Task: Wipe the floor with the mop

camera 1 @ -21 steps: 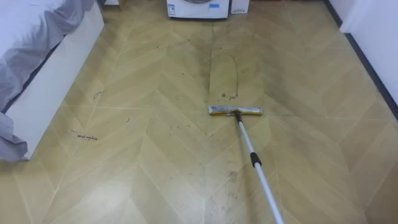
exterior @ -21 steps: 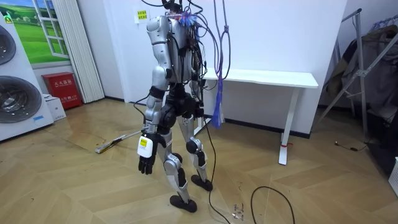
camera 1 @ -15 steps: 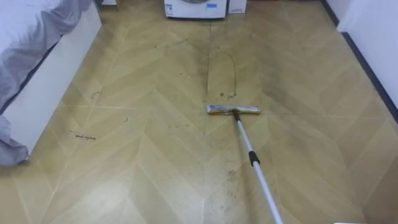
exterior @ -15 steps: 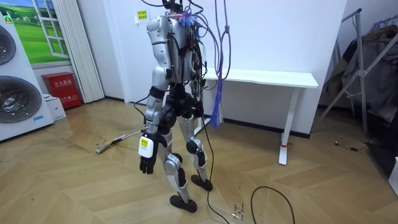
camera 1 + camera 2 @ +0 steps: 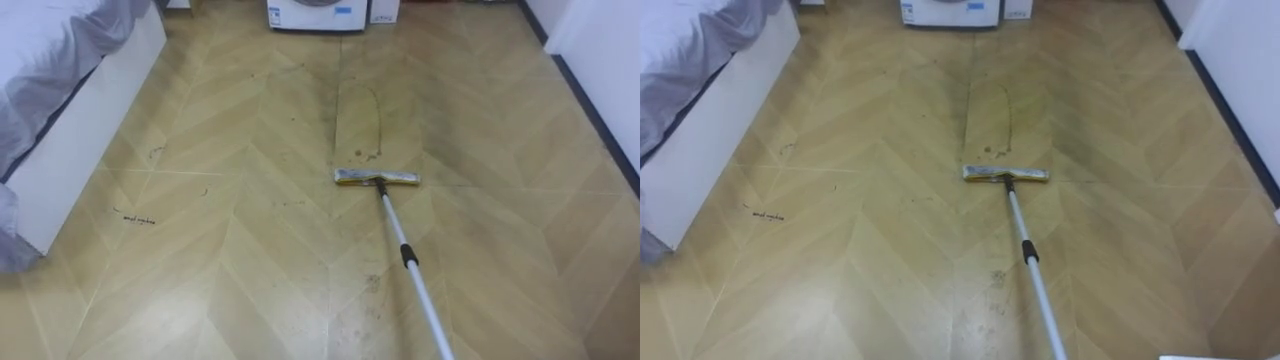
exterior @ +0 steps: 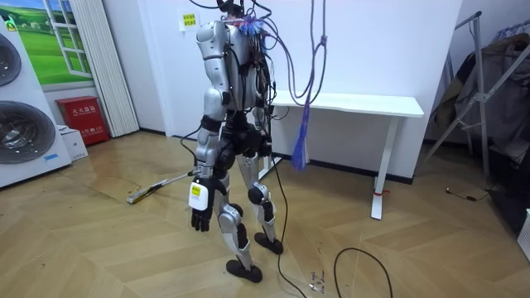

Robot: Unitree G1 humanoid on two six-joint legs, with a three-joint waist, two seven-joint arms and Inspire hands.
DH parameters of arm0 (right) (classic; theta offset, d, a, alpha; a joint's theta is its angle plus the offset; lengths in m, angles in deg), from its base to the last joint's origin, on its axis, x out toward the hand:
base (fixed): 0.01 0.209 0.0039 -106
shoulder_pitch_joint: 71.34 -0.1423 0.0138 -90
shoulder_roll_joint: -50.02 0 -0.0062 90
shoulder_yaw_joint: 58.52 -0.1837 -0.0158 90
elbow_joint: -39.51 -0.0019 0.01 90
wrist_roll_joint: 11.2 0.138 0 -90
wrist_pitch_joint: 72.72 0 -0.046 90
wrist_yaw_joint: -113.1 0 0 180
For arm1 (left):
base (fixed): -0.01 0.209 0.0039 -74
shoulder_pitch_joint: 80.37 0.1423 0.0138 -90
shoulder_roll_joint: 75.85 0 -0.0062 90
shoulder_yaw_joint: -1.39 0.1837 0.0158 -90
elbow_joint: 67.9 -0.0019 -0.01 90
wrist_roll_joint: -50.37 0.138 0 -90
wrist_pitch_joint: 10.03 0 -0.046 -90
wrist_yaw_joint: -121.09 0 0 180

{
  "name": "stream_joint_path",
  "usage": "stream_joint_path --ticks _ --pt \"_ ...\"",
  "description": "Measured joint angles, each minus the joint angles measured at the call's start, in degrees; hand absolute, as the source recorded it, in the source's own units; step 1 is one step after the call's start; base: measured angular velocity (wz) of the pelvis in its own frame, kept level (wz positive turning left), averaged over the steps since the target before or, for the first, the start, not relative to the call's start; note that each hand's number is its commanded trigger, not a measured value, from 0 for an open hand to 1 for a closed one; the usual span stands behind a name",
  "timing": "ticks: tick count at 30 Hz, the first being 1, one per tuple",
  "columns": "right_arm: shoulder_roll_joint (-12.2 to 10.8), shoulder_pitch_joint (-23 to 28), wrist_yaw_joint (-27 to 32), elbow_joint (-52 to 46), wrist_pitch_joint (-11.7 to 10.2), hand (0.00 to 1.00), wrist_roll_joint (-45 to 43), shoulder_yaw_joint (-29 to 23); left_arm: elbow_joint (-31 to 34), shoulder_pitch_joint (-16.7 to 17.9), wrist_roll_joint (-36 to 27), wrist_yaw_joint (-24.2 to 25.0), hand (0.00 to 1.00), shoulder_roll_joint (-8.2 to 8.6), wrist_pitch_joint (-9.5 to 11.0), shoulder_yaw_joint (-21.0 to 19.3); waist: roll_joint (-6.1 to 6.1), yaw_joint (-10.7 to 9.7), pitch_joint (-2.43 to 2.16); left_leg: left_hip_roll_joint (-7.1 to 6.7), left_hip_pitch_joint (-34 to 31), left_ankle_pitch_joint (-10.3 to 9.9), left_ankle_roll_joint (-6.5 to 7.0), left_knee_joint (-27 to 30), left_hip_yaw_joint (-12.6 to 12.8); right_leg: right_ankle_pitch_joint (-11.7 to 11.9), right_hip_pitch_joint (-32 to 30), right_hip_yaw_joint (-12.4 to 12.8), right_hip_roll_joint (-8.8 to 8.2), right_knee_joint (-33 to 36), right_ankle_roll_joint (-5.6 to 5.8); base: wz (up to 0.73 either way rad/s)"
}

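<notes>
In the left eye view, the flat mop with a yellowish-grey cloth pad and slim silver pole (image 5: 377, 178) rests pad-down on the pale herringbone wooden floor (image 5: 200, 260) about mid-scene. Its pad sits square across the near end of a darker damp-looking strip (image 5: 358, 120) that runs toward the white washing machine (image 5: 318, 12) at the far edge. The pole slants near and right past a black collar (image 5: 408, 256) and leaves at the bottom edge. Whether fingers are closed round its near end I cannot tell. A white-framed bed with a grey sheet (image 5: 85, 130) stands at the left, well apart.

In the room view, the robot stands upright in front of a white worktop (image 6: 356, 104). The mop lies on the floor toward the room view's left. The left hand (image 6: 199, 220) hangs by the thigh, fingers loose and holding nothing.

In the right eye view, pad and strip line up the same way.

The mop looks light. Its pole seems stiff but long, so small turns at the grip will likely swing the pad widely. Smooth metal may slip, so the best hold is probably nearer than the collar. A damp pad should drag somewhat on wood.
</notes>
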Motion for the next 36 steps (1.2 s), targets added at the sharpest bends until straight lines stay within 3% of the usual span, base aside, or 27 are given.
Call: stream_joint_path --ticks 10,16,21,29,36 --pt "0.0 -0.3 0.1 -0.4 0.0 1.00 -0.3 0.1 -0.2 -0.7 0.1 0.0 0.00 0.09 -0.1 0.0 0.19 0.1 -0.04 0.09 -1.5 0.0 -0.01 0.4 0.0 0.0 -1.4 0.1 0.10 0.3 -0.01 0.00" --pt "0.0 -2.2 0.3 -0.3 -0.3 1.00 0.0 0.5 -1.6 -3.3 0.1 0.1 0.00 -0.03 0.1 1.3 0.56 0.1 -0.17 0.42 -6.3 0.0 0.00 2.2 0.0 0.0 -6.2 0.1 0.19 2.2 -0.08 0.00" --pt "0.0 -2.9 1.5 0.1 -1.6 1.00 0.0 0.6 -4.6 -6.1 0.1 -0.2 0.00 -0.01 1.5 2.3 1.06 0.0 -0.19 0.73 -10.3 0.0 0.00 3.5 0.2 0.2 -10.1 -0.2 0.25 3.2 -0.29 -0.01" --pt "0.0 -6.6 4.9 2.9 -3.6 1.00 3.8 1.2 -6.7 -10.5 -0.2 -1.6 0.00 0.12 2.3 4.7 1.88 -0.1 0.70 0.81 -18.2 0.5 0.34 6.1 0.4 0.2 -18.7 0.6 -0.09 6.8 -0.38 0.01" --pt "0.3 -7.4 8.3 5.7 -4.9 1.00 4.9 2.2 -7.0 -14.1 -1.2 -4.8 0.00 1.05 3.5 5.8 1.12 -0.1 0.84 0.18 -27.1 1.5 0.40 10.4 -0.1 -1.5 -29.2 1.2 -1.46 15.2 -1.29 0.07"
